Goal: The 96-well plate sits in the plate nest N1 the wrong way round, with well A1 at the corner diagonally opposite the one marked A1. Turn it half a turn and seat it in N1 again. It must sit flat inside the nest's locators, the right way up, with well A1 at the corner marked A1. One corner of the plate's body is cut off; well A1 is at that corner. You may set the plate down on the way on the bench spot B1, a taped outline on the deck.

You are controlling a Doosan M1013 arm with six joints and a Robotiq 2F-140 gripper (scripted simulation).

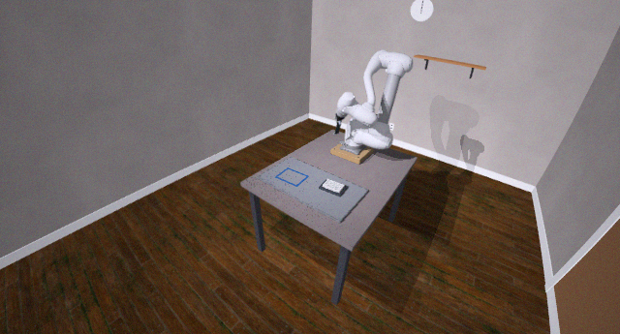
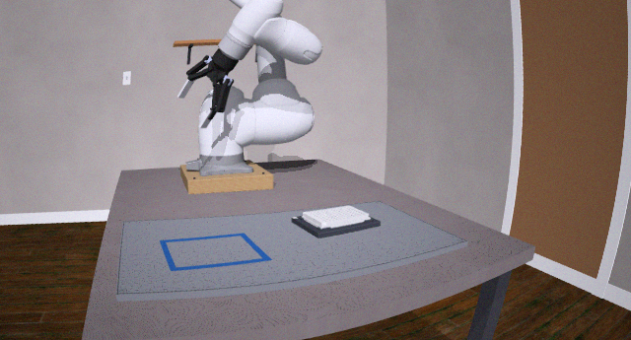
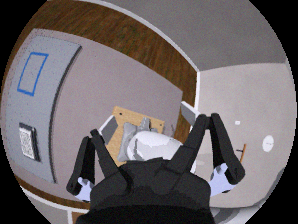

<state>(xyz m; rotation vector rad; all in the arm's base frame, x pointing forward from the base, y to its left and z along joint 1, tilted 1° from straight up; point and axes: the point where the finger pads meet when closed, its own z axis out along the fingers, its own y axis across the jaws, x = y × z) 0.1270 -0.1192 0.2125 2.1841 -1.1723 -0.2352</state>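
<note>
The white 96-well plate [image 2: 336, 216] sits flat in the dark plate nest N1 [image 2: 337, 228] on the right part of the grey deck mat; it also shows in the top view [image 1: 333, 185] and, small, at the left edge of the wrist view [image 3: 27, 141]. The cut corner is too small to make out. The bench spot B1 [image 2: 214, 250] is a blue taped outline on the left part of the mat, and it is bare. My gripper [image 2: 199, 101] is open and empty, high above the table near the arm's base, far from the plate.
The arm's base stands on a wooden block [image 2: 227, 178] at the back of the table. The grey deck mat [image 2: 281, 246] covers the front half. A wall shelf [image 1: 449, 63] hangs behind the arm.
</note>
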